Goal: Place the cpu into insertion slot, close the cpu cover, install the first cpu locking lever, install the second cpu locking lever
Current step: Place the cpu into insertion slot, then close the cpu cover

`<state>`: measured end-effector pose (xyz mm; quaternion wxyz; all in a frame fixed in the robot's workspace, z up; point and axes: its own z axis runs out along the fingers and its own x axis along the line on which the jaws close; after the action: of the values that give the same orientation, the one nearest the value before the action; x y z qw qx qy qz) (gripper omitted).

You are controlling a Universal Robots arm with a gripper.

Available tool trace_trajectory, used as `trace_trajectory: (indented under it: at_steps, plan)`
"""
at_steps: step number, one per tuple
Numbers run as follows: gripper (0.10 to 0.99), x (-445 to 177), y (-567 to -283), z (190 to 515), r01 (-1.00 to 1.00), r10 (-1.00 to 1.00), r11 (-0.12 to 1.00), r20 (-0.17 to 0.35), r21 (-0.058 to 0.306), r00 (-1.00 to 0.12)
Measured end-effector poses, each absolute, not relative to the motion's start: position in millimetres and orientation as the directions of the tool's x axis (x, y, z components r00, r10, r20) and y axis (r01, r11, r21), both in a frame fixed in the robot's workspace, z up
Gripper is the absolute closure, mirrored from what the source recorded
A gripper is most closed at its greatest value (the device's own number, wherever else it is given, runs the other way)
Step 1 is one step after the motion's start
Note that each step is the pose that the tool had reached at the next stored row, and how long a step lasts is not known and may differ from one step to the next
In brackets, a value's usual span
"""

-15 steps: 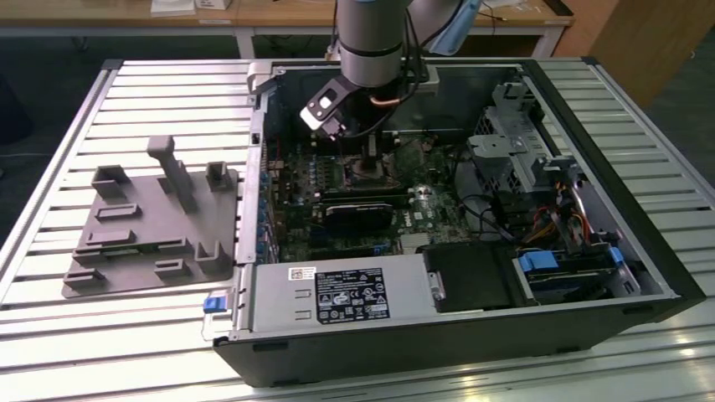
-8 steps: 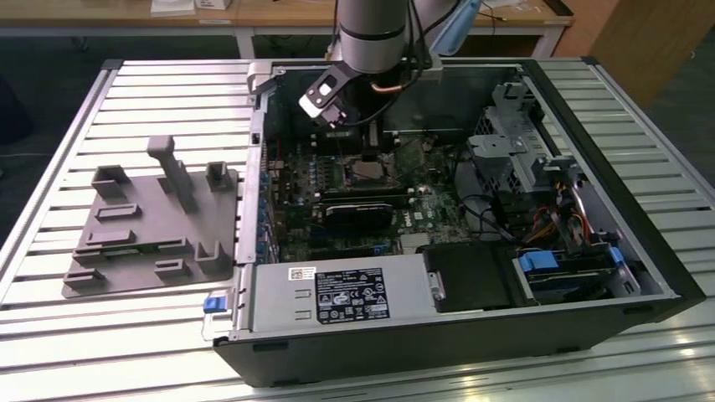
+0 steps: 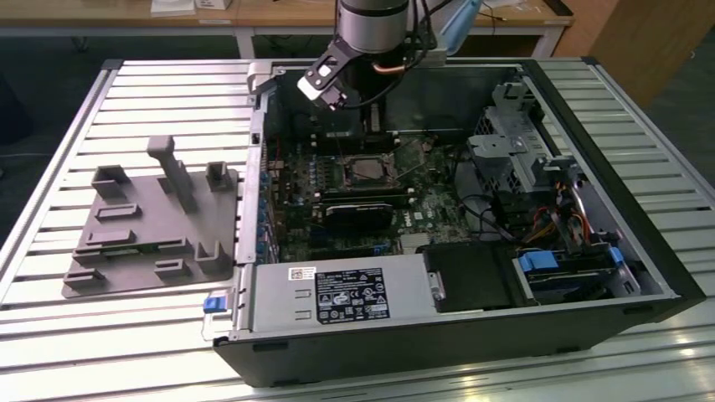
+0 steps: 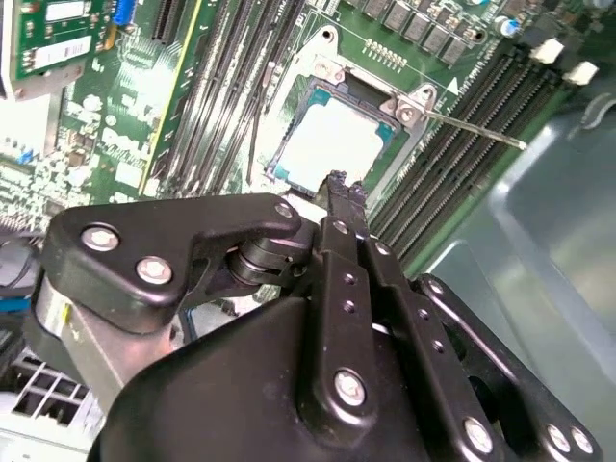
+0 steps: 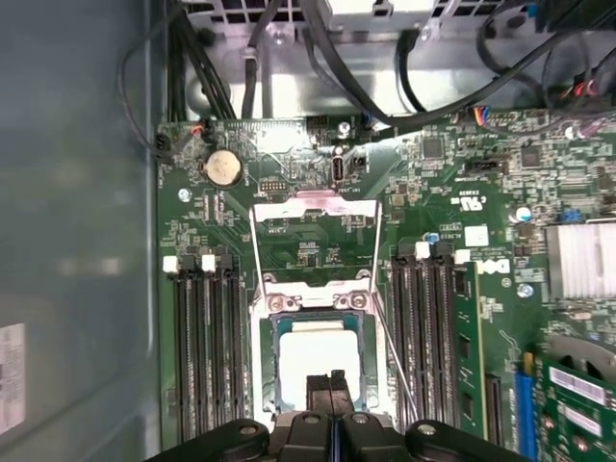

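The cpu [image 5: 310, 358], a pale silver square, lies in the insertion slot [image 5: 264, 358] on the green board, and also appears in the second wrist view [image 4: 332, 146]. The cpu cover [image 5: 315, 209] stands flipped open beyond the socket, and the board shows through its window. A thin locking lever [image 4: 474, 131] sticks out unlatched beside the socket. My gripper [image 5: 330, 383] is shut with nothing between its fingers. Its tips hover just over the cpu's near edge [image 4: 338, 181]. In the exterior view the gripper [image 3: 377, 124] reaches into the open case above the socket [image 3: 363, 170].
Memory slots [image 5: 207, 346] flank the socket on both sides. A memory module stands below it, and the power supply [image 3: 335, 293] sits at the case front. Drive cage [image 3: 514, 159] and cables [image 5: 289, 58] crowd the case. A grey fixture plate [image 3: 146, 226] rests outside.
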<state>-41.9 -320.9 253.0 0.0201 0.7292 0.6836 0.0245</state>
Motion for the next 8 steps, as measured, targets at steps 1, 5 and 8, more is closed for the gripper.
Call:
trace_trajectory:
  at_steps: [1,5,8]
  plan:
    - [0.984,-41.9,-320.9,255.2,0.996,0.998,-0.065,0.008,0.063,0.064]
    - [0.984,-41.9,-320.8,257.4,0.996,0.998,-0.065,0.008,0.063,0.064]
    - [0.984,-41.9,-320.9,257.5,0.996,0.998,-0.065,0.008,0.063,0.064]
